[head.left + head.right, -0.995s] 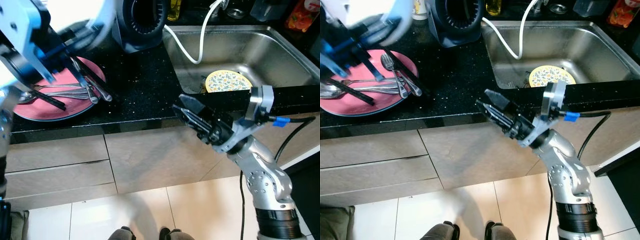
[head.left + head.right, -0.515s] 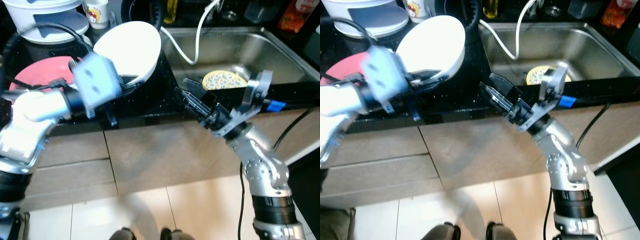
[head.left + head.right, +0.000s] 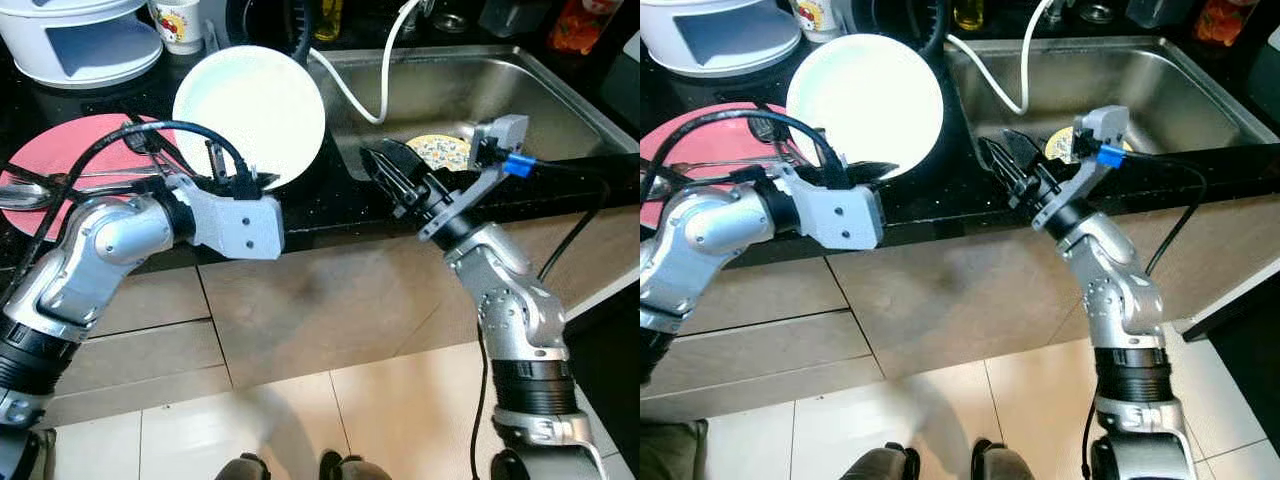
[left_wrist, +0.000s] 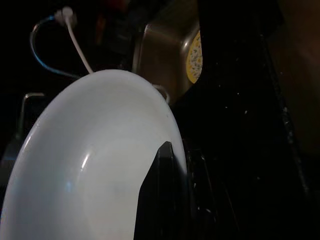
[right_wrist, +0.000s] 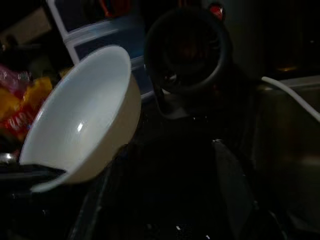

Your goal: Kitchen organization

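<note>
in the eye views, a white bowl (image 3: 250, 117) is held tilted over the black counter (image 3: 320, 190) by the left gripper (image 3: 232, 172), clamped on its rim, beside the sink (image 3: 520, 95). the right gripper (image 3: 395, 180) is seen parted and empty.
in the left wrist view, a finger (image 4: 162, 200) is pressed inside the bowl.
in the right wrist view, the bowl is seen raised.

Black countertop (image 3: 330, 190), steel sink (image 3: 560, 100), white hose (image 3: 375, 95), tiled floor (image 3: 400, 420)
</note>
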Controlling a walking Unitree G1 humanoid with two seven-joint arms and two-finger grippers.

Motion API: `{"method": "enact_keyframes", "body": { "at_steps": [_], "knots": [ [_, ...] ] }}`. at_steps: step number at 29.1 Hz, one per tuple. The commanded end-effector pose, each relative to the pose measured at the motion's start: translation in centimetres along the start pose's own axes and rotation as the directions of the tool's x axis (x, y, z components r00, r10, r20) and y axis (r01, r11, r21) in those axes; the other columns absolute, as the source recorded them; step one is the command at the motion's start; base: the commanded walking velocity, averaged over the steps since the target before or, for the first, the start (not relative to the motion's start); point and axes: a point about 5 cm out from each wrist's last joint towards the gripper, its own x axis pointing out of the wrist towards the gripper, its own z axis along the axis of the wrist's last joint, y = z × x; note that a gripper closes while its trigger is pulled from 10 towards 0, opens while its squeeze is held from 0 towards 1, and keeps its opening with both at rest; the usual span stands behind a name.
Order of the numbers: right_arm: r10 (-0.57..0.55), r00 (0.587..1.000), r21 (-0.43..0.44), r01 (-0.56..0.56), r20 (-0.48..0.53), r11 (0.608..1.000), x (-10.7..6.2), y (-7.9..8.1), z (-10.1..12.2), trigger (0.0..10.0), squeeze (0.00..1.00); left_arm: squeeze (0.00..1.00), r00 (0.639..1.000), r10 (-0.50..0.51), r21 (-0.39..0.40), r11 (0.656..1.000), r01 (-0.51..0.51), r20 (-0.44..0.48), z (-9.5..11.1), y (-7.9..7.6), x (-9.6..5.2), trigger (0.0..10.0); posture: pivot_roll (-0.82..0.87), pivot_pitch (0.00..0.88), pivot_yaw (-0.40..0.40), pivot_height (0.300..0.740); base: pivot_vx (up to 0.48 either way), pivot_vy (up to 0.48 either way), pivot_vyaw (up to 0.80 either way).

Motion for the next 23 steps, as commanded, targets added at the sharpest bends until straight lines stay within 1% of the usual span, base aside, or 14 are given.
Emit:
{"method": "enact_keyframes", "body": {
  "at_steps": [1,2,3,4,5,6,7,8,10,15,19,21,22,23],
  "knots": [
    [0.002,1.0,0.026,-0.002,-0.005,1.0,0.7,0.6,0.0,10.0,1.0,0.0,1.0,-0.015,0.037,0.999,0.014,0.026,0.4,-0.5,0.7,0.0,0.12,0.132,-0.037,0.74,0.0,0.0,0.0],
    [0.005,1.0,0.026,-0.005,-0.007,1.0,0.9,0.7,0.1,10.0,0.75,0.0,0.999,-0.015,0.041,0.999,0.013,0.032,0.4,-0.7,0.8,0.0,0.12,0.133,-0.038,0.74,0.0,0.0,0.0],
    [0.016,1.0,0.031,-0.016,-0.004,0.999,1.1,1.0,0.1,10.0,0.38,0.0,0.999,-0.011,0.025,1.0,0.01,0.041,0.5,-0.8,0.9,0.0,0.12,0.133,-0.036,0.74,0.0,0.0,0.0],
    [0.024,1.0,0.034,-0.024,-0.002,0.999,1.2,1.1,0.2,10.0,0.38,0.0,0.999,-0.008,0.013,1.0,0.007,0.047,0.5,-0.8,1.0,0.0,0.12,0.133,-0.035,0.74,0.0,0.0,0.0],
    [0.031,1.0,0.038,-0.031,-0.002,0.999,1.4,1.3,0.2,10.0,0.0,0.0,0.999,-0.009,0.024,1.0,0.007,0.049,0.5,-0.9,1.1,0.0,0.12,0.132,-0.034,0.74,0.0,0.0,0.0],
    [0.031,1.0,0.038,-0.031,-0.002,0.999,1.4,1.3,0.2,10.0,0.0,0.0,0.999,-0.009,0.024,1.0,0.007,0.049,0.5,-0.9,1.1,0.0,0.12,0.132,-0.034,0.74,0.0,0.0,0.0],
    [0.049,0.999,0.049,-0.049,0.003,0.998,1.7,1.7,0.5,10.0,0.0,0.0,0.999,-0.012,0.038,0.999,0.01,0.05,0.5,-1.0,1.2,0.0,0.12,0.132,-0.035,0.74,0.0,0.0,0.0],
    [0.049,0.999,0.049,-0.049,0.003,0.998,1.7,1.7,0.5,10.0,0.0,0.0,0.999,-0.012,0.038,0.999,0.01,0.05,0.5,-1.0,1.2,0.0,0.12,0.132,-0.035,0.74,0.0,0.0,0.0],
    [0.075,0.997,0.059,-0.075,0.01,0.995,2.2,2.3,0.7,10.0,0.0,0.0,0.998,-0.012,0.04,0.999,0.01,0.057,0.5,-1.2,1.3,0.0,0.12,0.131,-0.035,0.74,0.0,0.0,0.0],
    [0.118,0.993,0.05,-0.117,-0.023,0.992,2.7,3.3,0.5,10.0,0.0,0.0,0.998,-0.012,0.049,0.999,0.009,0.068,0.6,-1.3,1.6,0.0,0.12,0.131,-0.035,0.74,0.0,0.0,0.0],
    [0.122,0.992,0.075,-0.12,-0.023,0.99,2.8,3.4,0.4,10.0,0.0,0.0,0.997,-0.014,0.052,0.999,0.01,0.072,0.6,-1.4,1.7,0.0,0.12,0.132,-0.036,0.74,0.0,0.0,0.0],
    [0.128,0.99,0.059,-0.125,-0.061,0.99,2.7,3.5,0.1,10.0,0.0,0.0,0.997,-0.015,0.055,0.998,0.01,0.078,0.6,-1.5,1.8,0.0,0.12,0.132,-0.035,0.74,0.0,0.0,0.0],
    [0.128,0.99,0.059,-0.125,-0.061,0.99,2.7,3.5,0.1,10.0,0.0,0.0,0.997,-0.015,0.055,0.998,0.01,0.078,0.6,-1.5,1.8,0.0,0.12,0.132,-0.035,0.74,0.0,0.0,0.0],
    [0.136,0.986,0.05,-0.131,-0.097,0.99,2.7,3.6,-0.3,10.0,0.0,0.0,0.997,-0.013,0.055,0.998,0.008,0.082,0.6,-1.5,1.8,0.0,0.12,0.134,-0.035,0.74,0.0,0.0,0.0]
  ]
}}
